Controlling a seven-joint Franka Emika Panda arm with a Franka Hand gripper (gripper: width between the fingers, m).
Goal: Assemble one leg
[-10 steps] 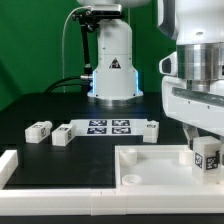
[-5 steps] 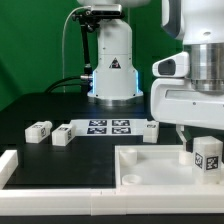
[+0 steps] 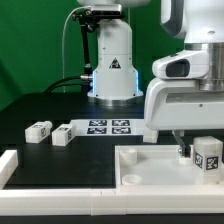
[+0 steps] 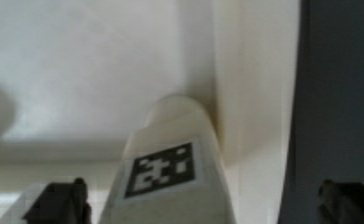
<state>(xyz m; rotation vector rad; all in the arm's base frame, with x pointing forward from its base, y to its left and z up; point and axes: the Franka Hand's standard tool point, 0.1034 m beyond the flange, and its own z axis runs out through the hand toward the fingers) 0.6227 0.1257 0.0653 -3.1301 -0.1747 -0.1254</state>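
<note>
Watching from afar, I see the gripper low over the tabletop, its fingers spread wide either side of 1 leg but not touching it, so an off-centre close could tip it.

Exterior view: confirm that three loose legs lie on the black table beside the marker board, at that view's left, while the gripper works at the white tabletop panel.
Wrong count: the exterior view shows two there, one leg and a second leg, left of the marker board. The gripper is indeed at the tabletop panel.
</note>
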